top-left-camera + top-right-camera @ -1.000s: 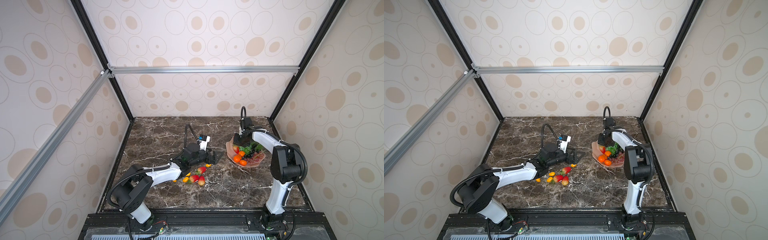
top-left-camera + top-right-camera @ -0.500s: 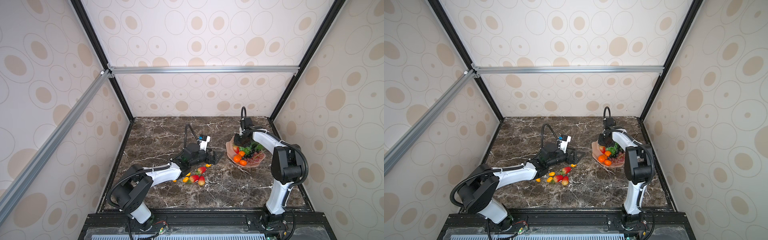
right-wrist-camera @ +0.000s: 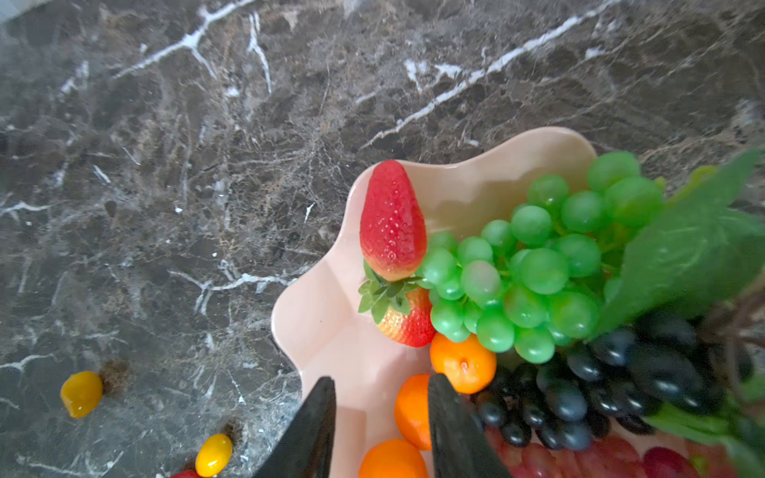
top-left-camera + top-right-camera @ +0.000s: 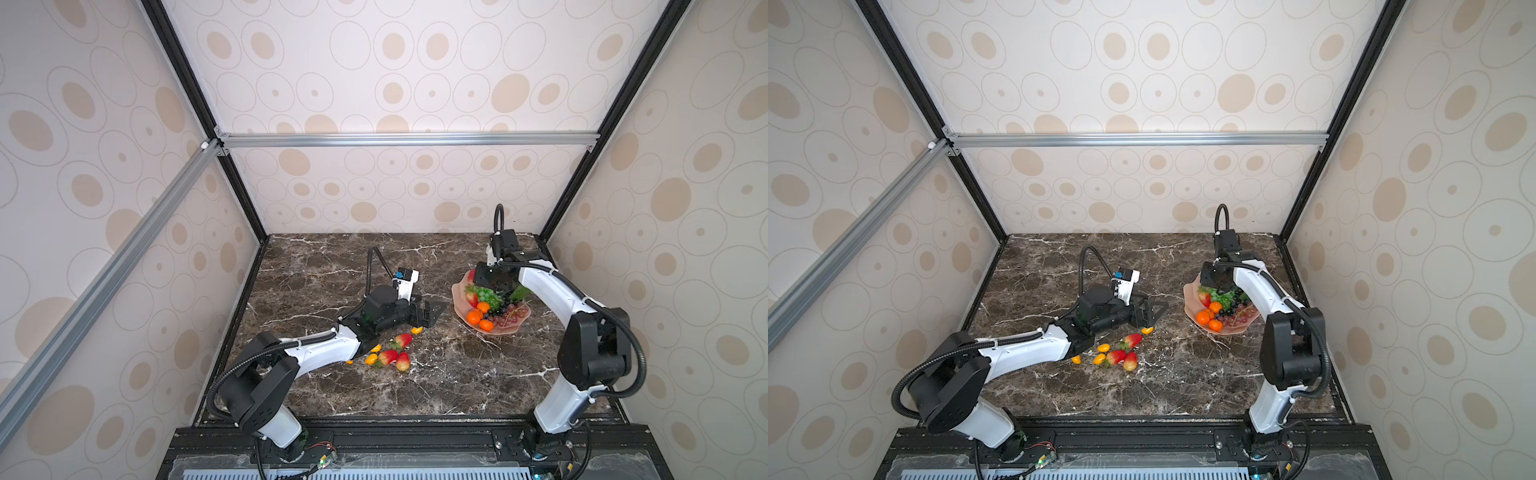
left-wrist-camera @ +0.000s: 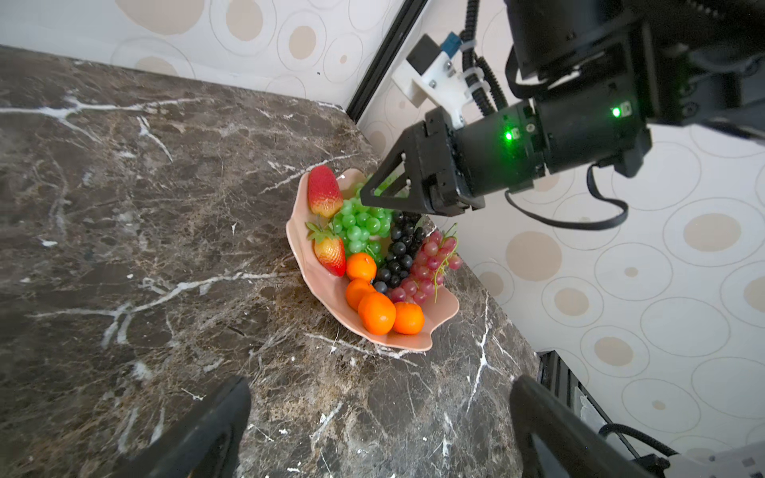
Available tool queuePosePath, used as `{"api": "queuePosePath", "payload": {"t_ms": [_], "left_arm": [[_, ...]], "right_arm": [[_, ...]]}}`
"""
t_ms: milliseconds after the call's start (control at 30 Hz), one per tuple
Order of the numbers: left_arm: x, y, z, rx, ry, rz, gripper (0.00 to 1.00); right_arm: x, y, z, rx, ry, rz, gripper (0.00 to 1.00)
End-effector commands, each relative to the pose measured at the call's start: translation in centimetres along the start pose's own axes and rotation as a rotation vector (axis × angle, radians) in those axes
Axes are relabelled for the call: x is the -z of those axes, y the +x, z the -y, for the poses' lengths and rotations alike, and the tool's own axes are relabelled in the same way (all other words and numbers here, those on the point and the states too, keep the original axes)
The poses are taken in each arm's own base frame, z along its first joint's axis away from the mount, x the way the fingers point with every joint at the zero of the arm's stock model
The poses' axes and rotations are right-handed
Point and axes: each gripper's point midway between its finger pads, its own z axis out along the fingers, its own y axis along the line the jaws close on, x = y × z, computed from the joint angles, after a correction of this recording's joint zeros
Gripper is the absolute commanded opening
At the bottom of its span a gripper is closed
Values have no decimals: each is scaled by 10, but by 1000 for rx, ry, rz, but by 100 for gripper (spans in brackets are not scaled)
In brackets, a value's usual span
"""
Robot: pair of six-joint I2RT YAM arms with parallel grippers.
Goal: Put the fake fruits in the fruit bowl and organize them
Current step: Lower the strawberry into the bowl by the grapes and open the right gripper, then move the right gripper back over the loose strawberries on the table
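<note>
The pale pink fruit bowl (image 4: 460, 311) (image 4: 1190, 311) (image 5: 414, 342) (image 3: 331, 327) stands at the right. It holds green grapes (image 3: 525, 265), dark grapes (image 3: 645, 372), red grapes (image 5: 430, 265), two strawberries (image 3: 392, 219) and several oranges (image 5: 376, 312). My right gripper (image 4: 492, 286) (image 4: 1219, 286) (image 3: 381, 418) hangs just over the bowl's far side, open, with nothing between its fingers. My left gripper (image 4: 432, 311) (image 4: 1152, 309) (image 5: 378, 418) stands wide open and empty, low over the table left of the bowl. Three strawberries (image 4: 395, 353) and several small yellow-orange fruits (image 4: 417, 330) (image 3: 82, 393) lie beside the left arm.
The dark marble table (image 4: 457, 382) is closed in by patterned walls and black corner posts (image 4: 552, 224). The bowl sits near the right wall. The loose fruits lie in a cluster at the middle of the table, partly under my left forearm (image 4: 324, 349).
My right gripper's jaws have parted over the bowl. The left arm stays about where it was, the right arm has shifted a little to the right, and the left gripper is still wide open.
</note>
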Motion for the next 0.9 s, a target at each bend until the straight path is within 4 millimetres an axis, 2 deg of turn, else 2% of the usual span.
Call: {"api": "queuePosePath", "payload": {"t_ms": [0, 133, 300, 533, 867], "left_arm": [[19, -23, 5, -48, -19, 74, 99], [43, -25, -4, -53, -56, 100, 99], [73, -18, -31, -28, -167, 98, 99], [110, -3, -58, 30, -247, 105, 99], [138, 3, -83, 110, -320, 134, 99]], "right_arm": [[21, 6, -8, 30, -48, 47, 40], [35, 24, -28, 84, -118, 71, 40], [42, 57, -56, 188, -157, 54, 39], [36, 102, -93, 326, -197, -7, 38], [24, 150, -152, 525, -227, -84, 38]]}}
